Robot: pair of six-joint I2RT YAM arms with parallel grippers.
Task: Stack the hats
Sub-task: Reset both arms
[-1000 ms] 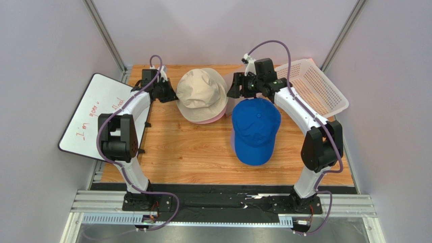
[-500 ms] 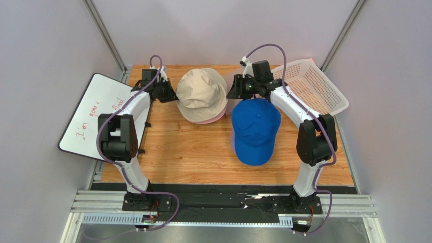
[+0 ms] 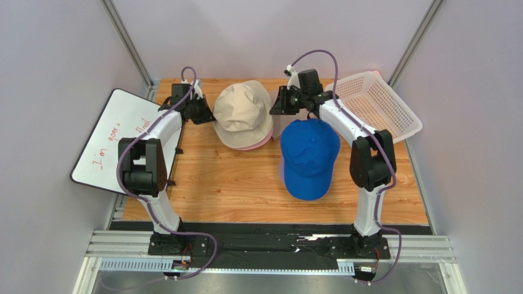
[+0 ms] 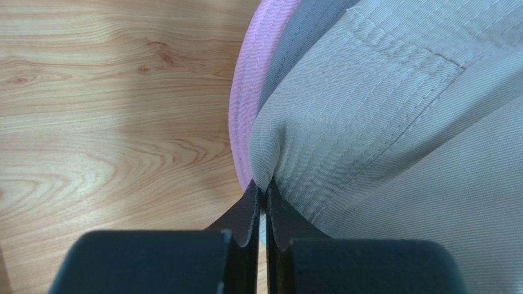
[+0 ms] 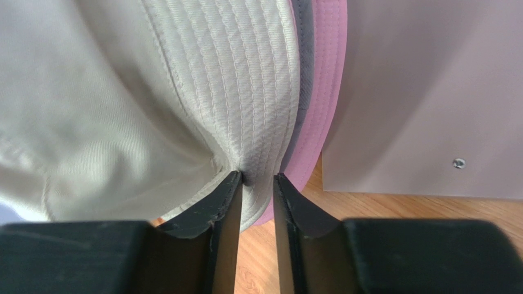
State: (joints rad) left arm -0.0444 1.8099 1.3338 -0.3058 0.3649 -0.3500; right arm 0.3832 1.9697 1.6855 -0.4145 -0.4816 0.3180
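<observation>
At the far left of the stack, the left gripper stays pinched shut on the brim of the beige bucket hat, just as a second ago. That hat sits on top of a grey hat and a pink hat at the back middle of the wooden table. On the hat's right side, the right gripper has swung in from above the blue baseball cap, and its jaws have narrowed around the beige brim. Whether they clamp it yet I cannot tell. Both arms now likely bracket the stack. The blue cap lies just right of it, on top of a light purple hat.
</observation>
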